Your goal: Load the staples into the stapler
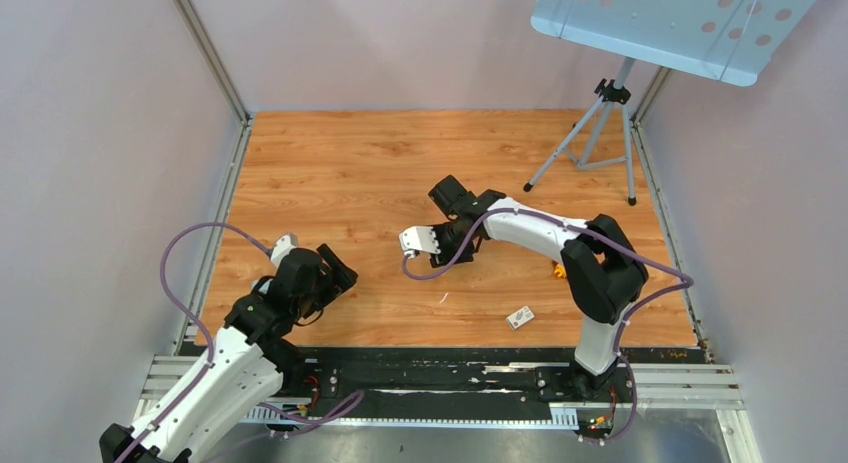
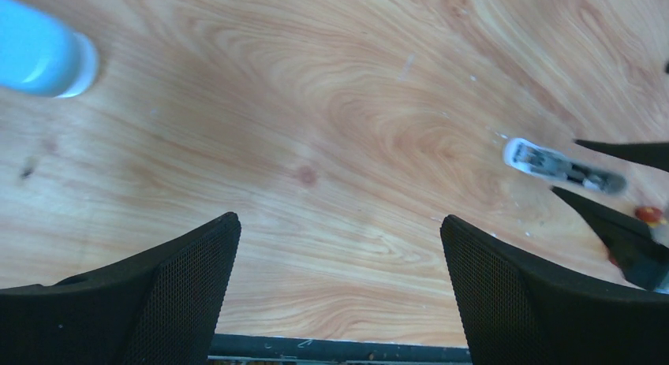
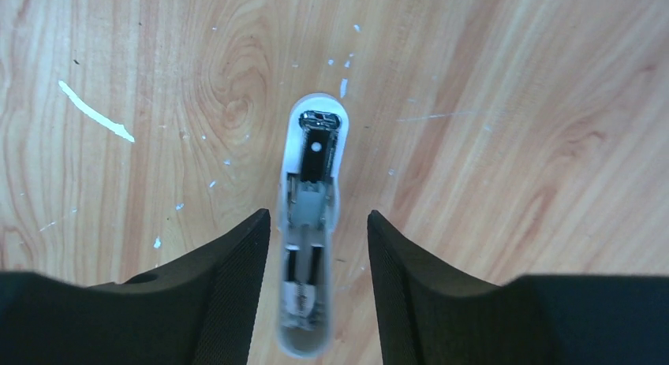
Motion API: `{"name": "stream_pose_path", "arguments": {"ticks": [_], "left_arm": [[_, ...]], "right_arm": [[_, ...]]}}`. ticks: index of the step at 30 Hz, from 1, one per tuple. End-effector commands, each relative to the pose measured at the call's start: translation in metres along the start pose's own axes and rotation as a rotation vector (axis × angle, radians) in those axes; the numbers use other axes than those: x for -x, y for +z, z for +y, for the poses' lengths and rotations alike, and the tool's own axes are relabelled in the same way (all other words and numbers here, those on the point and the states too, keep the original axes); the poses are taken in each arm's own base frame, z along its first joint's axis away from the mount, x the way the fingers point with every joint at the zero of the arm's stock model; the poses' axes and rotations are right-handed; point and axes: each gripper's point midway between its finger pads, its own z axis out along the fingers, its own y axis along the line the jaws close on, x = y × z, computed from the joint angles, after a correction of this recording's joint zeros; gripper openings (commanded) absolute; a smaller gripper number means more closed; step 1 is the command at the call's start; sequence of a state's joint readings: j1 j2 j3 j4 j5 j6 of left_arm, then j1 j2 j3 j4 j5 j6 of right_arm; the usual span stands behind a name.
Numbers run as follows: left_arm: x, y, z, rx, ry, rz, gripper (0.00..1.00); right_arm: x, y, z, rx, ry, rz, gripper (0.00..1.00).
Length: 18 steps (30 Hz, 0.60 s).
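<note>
Soft, even, bright light; the overhead view is sharp and the wrist views are softer.

From above, the wooden table point(image 1: 400, 163) is lit evenly with no hard glare, and the arms throw only faint, diffuse shadows close beneath them. In the left wrist view the wood grain is smeared. A light-blue object point(image 2: 39, 54) in the upper-left corner is blurred, and the stapler point(image 2: 564, 166) is small and soft. The mesh on the left gripper point(image 2: 339, 220) reads clearly. A pale sheen lies across the upper boards. In the right wrist view the stapler's far tip is fairly crisp, while its near end melts out of focus between the fingers of the right gripper point(image 3: 318, 215).
</note>
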State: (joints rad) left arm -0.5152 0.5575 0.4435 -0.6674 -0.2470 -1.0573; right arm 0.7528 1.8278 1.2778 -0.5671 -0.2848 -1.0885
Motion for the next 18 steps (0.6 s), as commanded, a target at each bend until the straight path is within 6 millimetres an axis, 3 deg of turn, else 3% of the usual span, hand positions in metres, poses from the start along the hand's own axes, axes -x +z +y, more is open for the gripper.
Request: {"name": "stream_pose_path", "arguments": {"ticks": [1,5,10,14,18], "left_arm": [[0.020,-0.010,0.022,0.123,-0.058,-0.097,1.00],[0.037,-0.019,0.027,0.183,-0.069,-0.163,1.00],[0.062,-0.033,0.044,0.338,-0.096,-0.268,0.99],[0.078,-0.041,0.056,0.461,-0.133,-0.333,0.99],[0.093,-0.043,0.061,0.525,-0.192,-0.383,0.99]], "right_arm": [[0.016,-0.024,0.000,-0.048,-0.022,-0.036,0.52],[0.040,-0.053,-0.004,-0.111,-0.004,-0.126,0.53],[0.083,-0.102,-0.015,-0.333,0.077,-0.314,0.54],[0.100,-0.128,-0.013,-0.488,0.204,-0.500,0.56],[0.114,-0.150,-0.009,-0.540,0.377,-0.688,0.68]]}}
